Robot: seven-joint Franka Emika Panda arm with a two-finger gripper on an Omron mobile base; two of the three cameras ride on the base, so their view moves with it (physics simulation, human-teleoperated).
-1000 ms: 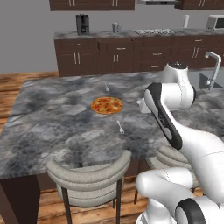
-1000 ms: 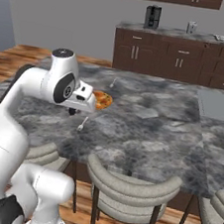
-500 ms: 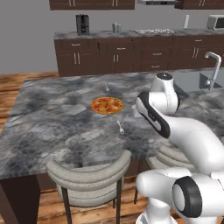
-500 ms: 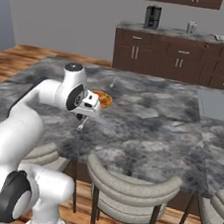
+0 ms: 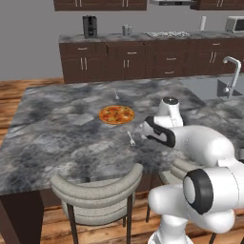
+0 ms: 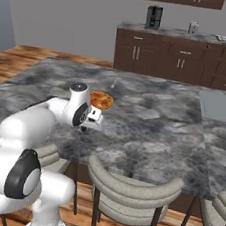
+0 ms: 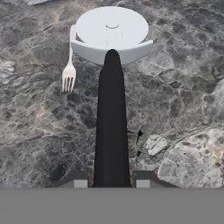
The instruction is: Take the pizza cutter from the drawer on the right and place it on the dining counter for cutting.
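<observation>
The arm bends low over the dining counter [image 5: 57,119]; gripper [image 7: 112,181] clamped on the pizza cutter [image 7: 111,87]; hand view adds a fork [image 7: 68,65] just beside its wheel.

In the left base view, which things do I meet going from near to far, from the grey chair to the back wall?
grey chair → fork → pizza → thin silver utensil → black coffee machine

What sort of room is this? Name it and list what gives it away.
A home kitchen, rendered rather than real. A large dining counter with a dark marbled top has a pizza on it and cushioned stools pulled up. Behind it run dark wood cabinets carrying a black coffee machine, and a sink faucet stands at the right.
</observation>
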